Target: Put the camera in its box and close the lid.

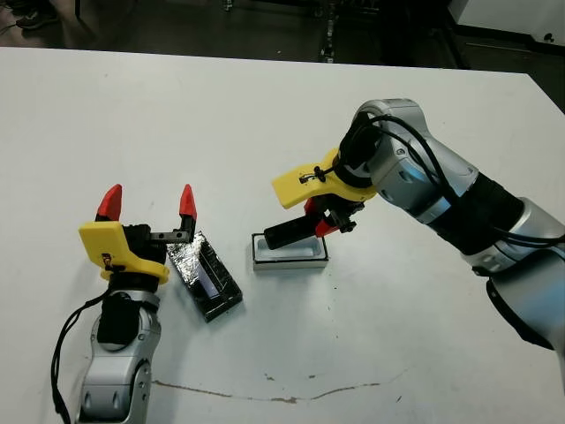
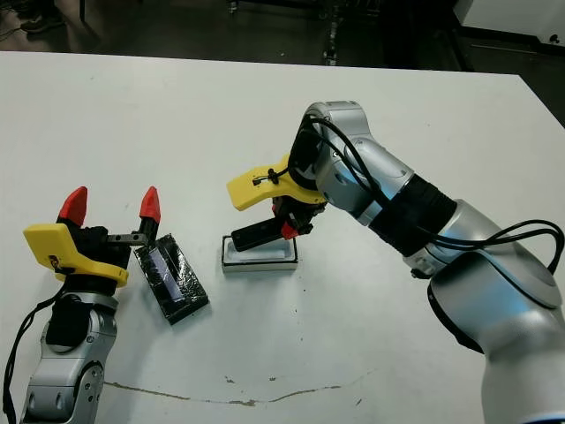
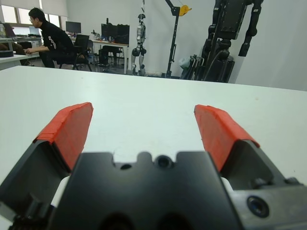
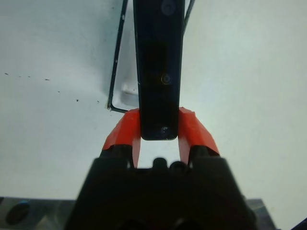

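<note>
Left eye view: our right gripper (image 1: 323,221) pinches one end of the camera (image 1: 291,232) above the box (image 1: 290,252); rigid, light, glossy, likely slippery. Our left gripper (image 1: 147,208) stands open beside the lid (image 1: 206,272).

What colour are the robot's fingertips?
Red, clearest on the left gripper in the left wrist view.

Camera (image 1: 290,232) over box (image 1: 290,252), lid (image 1: 206,274) off to the side.

Slim glossy black bar, tilted, hanging just above the open white-walled tray; crinkly silver-black rectangle with pale purple middle strip lying flat on the desk (image 1: 265,115), near the tray's left.
</note>
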`<action>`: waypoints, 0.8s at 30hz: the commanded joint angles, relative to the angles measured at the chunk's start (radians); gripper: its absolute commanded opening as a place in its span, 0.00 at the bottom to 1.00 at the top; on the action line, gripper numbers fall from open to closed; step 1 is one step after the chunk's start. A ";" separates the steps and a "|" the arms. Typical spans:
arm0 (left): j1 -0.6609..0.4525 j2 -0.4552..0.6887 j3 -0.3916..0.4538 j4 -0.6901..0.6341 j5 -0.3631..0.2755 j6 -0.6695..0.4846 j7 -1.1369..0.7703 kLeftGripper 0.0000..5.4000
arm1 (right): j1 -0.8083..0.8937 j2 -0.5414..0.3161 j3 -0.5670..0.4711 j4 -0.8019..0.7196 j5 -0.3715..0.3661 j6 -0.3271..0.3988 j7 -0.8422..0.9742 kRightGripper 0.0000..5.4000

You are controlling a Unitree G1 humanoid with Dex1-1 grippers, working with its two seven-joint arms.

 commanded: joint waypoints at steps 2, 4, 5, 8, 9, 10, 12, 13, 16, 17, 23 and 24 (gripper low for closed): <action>0.018 -0.005 0.004 0.000 -0.001 0.000 0.003 1.00 | 0.014 0.005 -0.004 0.007 -0.019 -0.017 -0.021 0.31; 0.017 -0.004 0.004 0.002 0.001 -0.003 0.001 1.00 | 0.015 0.009 -0.002 0.013 -0.024 -0.022 -0.020 0.31; 0.018 -0.002 0.004 0.004 0.004 -0.004 0.001 1.00 | 0.017 0.010 -0.002 0.014 -0.027 -0.026 -0.022 0.31; 0.017 -0.003 0.004 0.007 0.005 -0.007 0.001 1.00 | 0.023 0.013 -0.004 0.015 -0.035 -0.023 -0.024 0.31; 0.017 -0.003 0.004 0.007 0.002 -0.008 0.000 1.00 | 0.026 0.014 -0.007 0.014 -0.035 -0.019 -0.024 0.31; 0.017 -0.002 0.005 0.007 0.001 -0.007 -0.002 1.00 | 0.028 0.015 -0.006 0.013 -0.038 -0.019 -0.023 0.31; 0.017 -0.001 0.005 0.005 -0.001 -0.006 -0.003 1.00 | 0.031 0.013 -0.002 0.007 -0.047 -0.033 -0.024 0.31; 0.018 -0.001 0.005 0.005 -0.001 -0.006 -0.003 1.00 | 0.031 0.014 0.002 0.006 -0.053 -0.039 -0.023 0.31; 0.019 -0.004 0.005 0.005 -0.006 -0.007 -0.004 1.00 | 0.033 0.020 0.006 0.003 -0.061 -0.039 -0.018 0.31; 0.019 -0.004 0.005 0.006 -0.003 -0.008 -0.003 1.00 | 0.033 0.021 0.006 0.003 -0.062 -0.043 -0.016 0.31; 0.019 -0.003 0.003 0.010 0.012 -0.017 0.003 1.00 | 0.035 0.030 0.011 0.004 -0.068 -0.024 0.002 0.31; 0.019 -0.004 0.004 0.010 0.011 -0.018 0.003 1.00 | 0.035 0.032 0.011 0.005 -0.067 -0.024 0.006 0.31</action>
